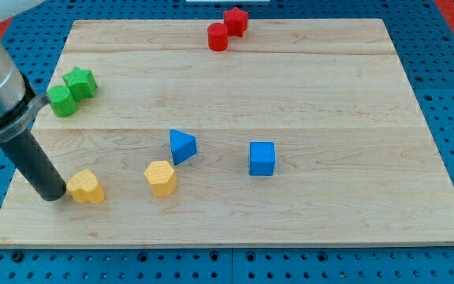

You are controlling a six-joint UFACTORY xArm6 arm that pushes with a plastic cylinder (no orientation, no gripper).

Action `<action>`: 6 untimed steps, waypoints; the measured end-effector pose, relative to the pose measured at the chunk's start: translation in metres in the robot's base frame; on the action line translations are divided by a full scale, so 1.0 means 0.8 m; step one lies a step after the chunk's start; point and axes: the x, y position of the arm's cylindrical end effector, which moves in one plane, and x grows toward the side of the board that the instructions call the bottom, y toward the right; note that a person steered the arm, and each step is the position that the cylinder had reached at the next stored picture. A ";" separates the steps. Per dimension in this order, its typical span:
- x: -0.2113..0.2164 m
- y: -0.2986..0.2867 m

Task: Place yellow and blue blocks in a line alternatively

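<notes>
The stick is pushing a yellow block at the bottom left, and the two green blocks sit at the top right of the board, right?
Not quite. My tip is against the left yellow block, but the camera view shows the two green blocks at the board's upper left. The red blocks sit along the top edge.

Two green blocks left; two red blocks top, seemingly touching.

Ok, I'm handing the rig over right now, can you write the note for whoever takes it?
My tip sits against the left side of the left yellow block, near the board's bottom-left.
Second yellow block lies to its right; blue triangular block just up-right of that; blue cube further right.
Done: nothing lined up yet; order reads yellow, yellow, blue, blue.
Left: interleave the colours and straighten the row.
</notes>
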 end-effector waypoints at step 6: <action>-0.073 0.230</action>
